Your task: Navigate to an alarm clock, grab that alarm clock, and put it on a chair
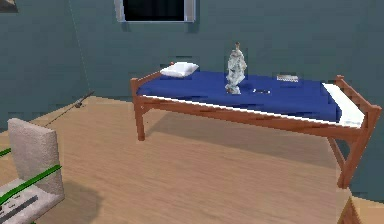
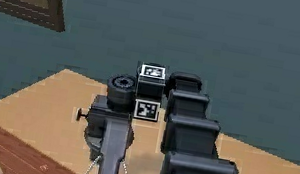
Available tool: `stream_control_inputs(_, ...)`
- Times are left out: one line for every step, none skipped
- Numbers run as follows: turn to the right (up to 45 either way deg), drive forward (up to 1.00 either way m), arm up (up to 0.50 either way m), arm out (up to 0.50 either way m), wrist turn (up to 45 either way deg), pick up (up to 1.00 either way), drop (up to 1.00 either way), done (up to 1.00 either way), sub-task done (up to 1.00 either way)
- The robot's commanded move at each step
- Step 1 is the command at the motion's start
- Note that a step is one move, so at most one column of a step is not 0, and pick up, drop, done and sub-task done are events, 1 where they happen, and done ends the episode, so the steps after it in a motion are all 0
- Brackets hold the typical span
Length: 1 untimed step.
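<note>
Teal-painted walls (image 1: 60, 50) and a pale wooden plank floor (image 1: 200, 170) are shown. A long bed with a red-brown wooden frame and dark blue cover (image 1: 290, 98) is set against the far wall, below a dark window (image 1: 155, 10). A pale grey upholstered chair (image 1: 30, 160) is placed at the forward view's lower left, well apart from the bed. In the arm side view, a light tan wooden tabletop (image 2: 43, 108) is crossed by the dark square-barred arm (image 2: 194, 143) and the gripper (image 2: 109, 169). Whether anything is held cannot be told, nor how the fingers are set. On the bed are seen a pale upright statue (image 1: 235, 68), a white pillow (image 1: 180, 70) and a small grey flat object (image 1: 288, 77). Whether that object is the alarm clock cannot be told. Such a clock is judged light, rigid and smooth-cased with a fragile face, best taken across its sides. The statue and the bed's side rail would be in the way of a reach.
</note>
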Motion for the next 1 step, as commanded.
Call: stream_control_inputs(0.0,0.00,0.00,0.00,45.0,0.00,0.00,0.00,0.00)
